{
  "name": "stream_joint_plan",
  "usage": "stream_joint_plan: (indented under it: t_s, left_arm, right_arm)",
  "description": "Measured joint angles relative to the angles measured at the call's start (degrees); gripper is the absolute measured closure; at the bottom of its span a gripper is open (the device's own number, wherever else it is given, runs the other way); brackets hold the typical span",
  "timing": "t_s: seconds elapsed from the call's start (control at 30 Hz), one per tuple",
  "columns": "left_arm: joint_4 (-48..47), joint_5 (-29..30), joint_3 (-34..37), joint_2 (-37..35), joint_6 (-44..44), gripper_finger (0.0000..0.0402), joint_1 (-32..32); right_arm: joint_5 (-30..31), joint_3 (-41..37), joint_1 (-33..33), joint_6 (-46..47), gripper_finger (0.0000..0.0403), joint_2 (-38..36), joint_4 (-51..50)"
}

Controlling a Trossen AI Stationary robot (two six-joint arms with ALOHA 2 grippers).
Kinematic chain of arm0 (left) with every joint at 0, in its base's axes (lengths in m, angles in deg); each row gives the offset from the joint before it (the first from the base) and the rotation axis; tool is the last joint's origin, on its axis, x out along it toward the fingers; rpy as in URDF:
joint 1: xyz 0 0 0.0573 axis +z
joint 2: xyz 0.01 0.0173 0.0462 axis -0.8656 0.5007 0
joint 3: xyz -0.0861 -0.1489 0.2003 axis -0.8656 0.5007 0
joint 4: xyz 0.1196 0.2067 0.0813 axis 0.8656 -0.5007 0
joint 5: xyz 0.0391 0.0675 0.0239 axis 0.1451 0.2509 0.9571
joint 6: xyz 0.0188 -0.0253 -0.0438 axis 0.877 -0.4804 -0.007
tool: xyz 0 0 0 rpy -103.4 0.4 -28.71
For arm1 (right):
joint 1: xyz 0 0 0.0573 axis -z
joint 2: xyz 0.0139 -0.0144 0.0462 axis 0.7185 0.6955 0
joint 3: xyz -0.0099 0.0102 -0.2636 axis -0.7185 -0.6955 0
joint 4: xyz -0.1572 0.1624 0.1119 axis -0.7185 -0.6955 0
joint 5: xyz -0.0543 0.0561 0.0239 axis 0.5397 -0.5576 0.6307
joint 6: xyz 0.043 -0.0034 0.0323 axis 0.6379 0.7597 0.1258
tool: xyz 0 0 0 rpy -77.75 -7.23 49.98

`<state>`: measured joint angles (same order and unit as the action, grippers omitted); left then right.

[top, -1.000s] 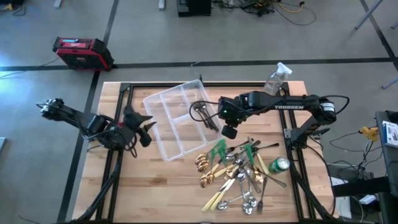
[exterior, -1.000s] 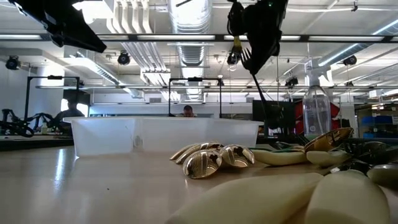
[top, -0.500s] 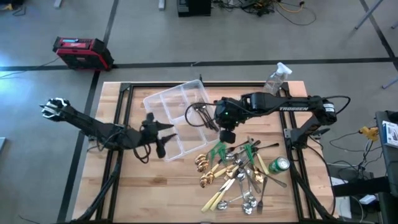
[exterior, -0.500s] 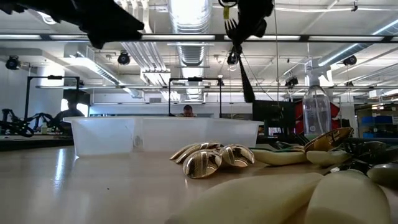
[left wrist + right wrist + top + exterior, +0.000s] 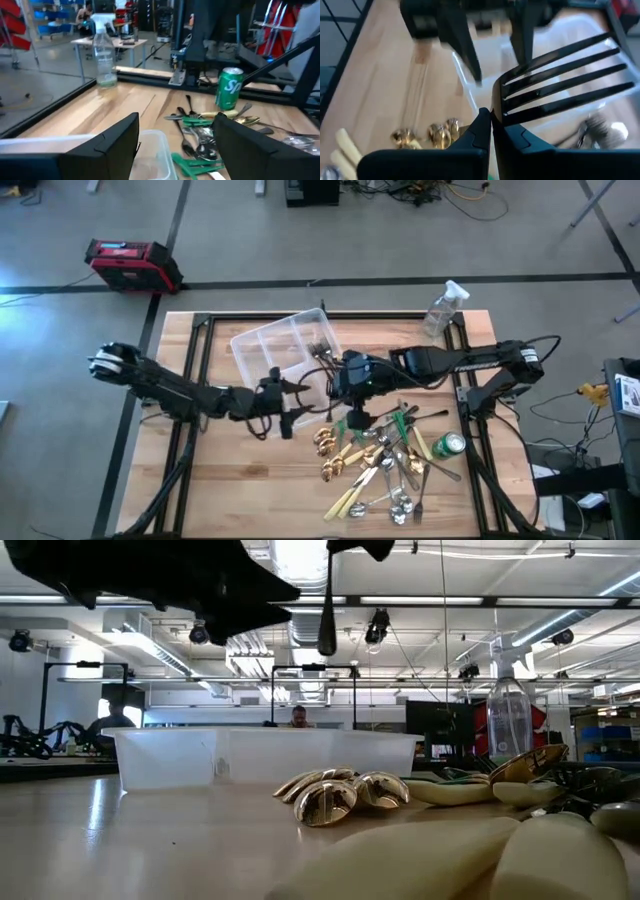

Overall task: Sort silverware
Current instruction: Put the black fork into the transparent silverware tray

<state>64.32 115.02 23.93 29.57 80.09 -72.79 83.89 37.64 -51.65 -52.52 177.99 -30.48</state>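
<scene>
Dark fork [image 5: 560, 90]: we hold it pinched in the right gripper [image 5: 352, 418] beside the clear tray [image 5: 262, 345], apparently over its near edge. Left gripper [image 5: 290, 412]: fingers spread, empty, close alongside. Risk: the arms clash, or the fork drops outside the tray.

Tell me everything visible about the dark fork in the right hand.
The fork is dark, matte and metallic-looking, with four long, straight tines. The right hand is shut on it near the base of the tines, which splay out past the fingers. It hangs in the air above the edge of the clear tray, touching nothing else. The left hand, open, faces it close by.
</scene>
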Motion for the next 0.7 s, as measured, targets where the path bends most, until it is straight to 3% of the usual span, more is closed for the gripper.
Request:
stream_joint_plan:
  t_s: [0.27, 0.47, 0.7]
  left_arm:
    - [2.7, -6.4, -3.4, 6.3, -1.4, 0.0192, -0.1]
    - [3.6, -6.6, -5.1, 8.2, -3.6, 0.0206, 0.2]
    - [3.8, -14.1, -8.3, 12.9, -6.7, 0.0210, 1.9]
  right_arm:
    - [1.5, -0.2, -0.4, -2.5, 0.0403, 0.0, 0.4]
    - [1.4, -0.4, -0.6, -4.0, 0.0403, 0.6, 0.9]
    - [1.4, -0.4, -0.7, -5.1, 0.0403, 2.3, 1.4]
